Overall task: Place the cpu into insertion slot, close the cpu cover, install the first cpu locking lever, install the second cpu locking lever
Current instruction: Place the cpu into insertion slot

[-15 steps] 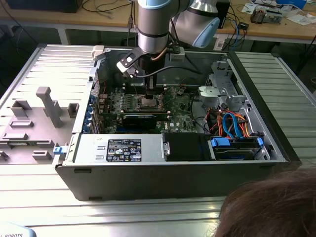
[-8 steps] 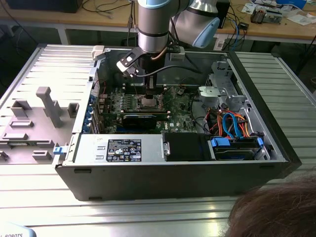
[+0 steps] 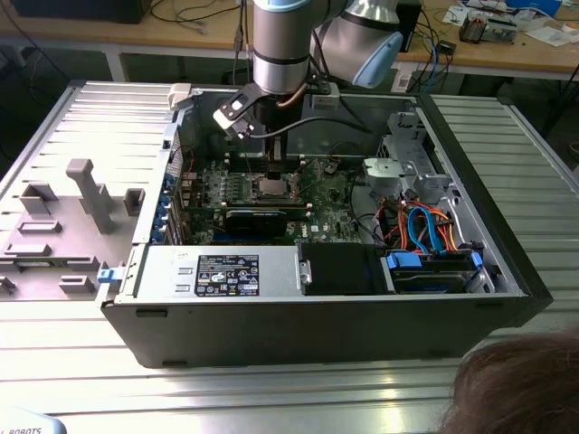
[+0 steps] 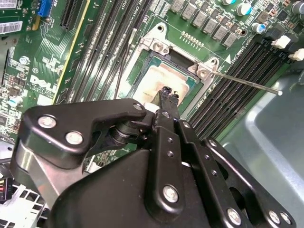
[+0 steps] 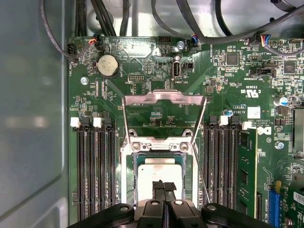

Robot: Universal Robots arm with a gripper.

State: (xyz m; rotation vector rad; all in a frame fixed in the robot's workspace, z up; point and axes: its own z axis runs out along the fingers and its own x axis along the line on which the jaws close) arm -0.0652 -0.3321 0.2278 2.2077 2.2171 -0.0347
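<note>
First wrist view: gripper (image 5: 164, 186) pressed together over the cpu (image 5: 159, 168).
It lies in the insertion slot (image 5: 128, 175); cpu cover (image 5: 164, 99) stands open.

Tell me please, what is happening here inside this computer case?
The arm's gripper hangs right over the insertion slot on the green motherboard, with its jaws shut. The cpu lies in the slot. The cpu cover stands open, and one locking lever sticks out unlatched.
</note>
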